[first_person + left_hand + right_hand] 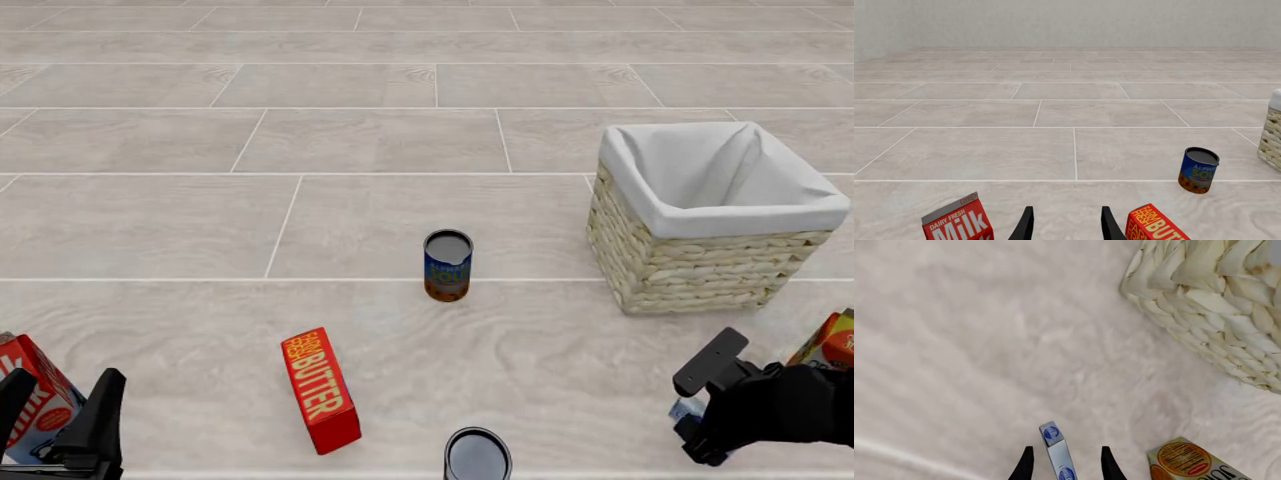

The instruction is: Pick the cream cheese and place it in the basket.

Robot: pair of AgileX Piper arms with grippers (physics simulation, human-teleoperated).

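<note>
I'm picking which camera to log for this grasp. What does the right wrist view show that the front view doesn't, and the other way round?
Only the right wrist view shows the cream cheese clearly, standing on edge between the right gripper's open fingers. Only the front view shows the butter box, both cans, the milk carton, the left gripper and the basket's white liner. Both show the basket and the orange juice carton.

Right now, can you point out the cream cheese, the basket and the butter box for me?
cream cheese (1056,454): right wrist view, its narrow blue-and-white edge between the fingertips.
basket (687,262): front view, woven front wall below the white liner.
butter box (319,389): front view, red lettered top face.
</note>
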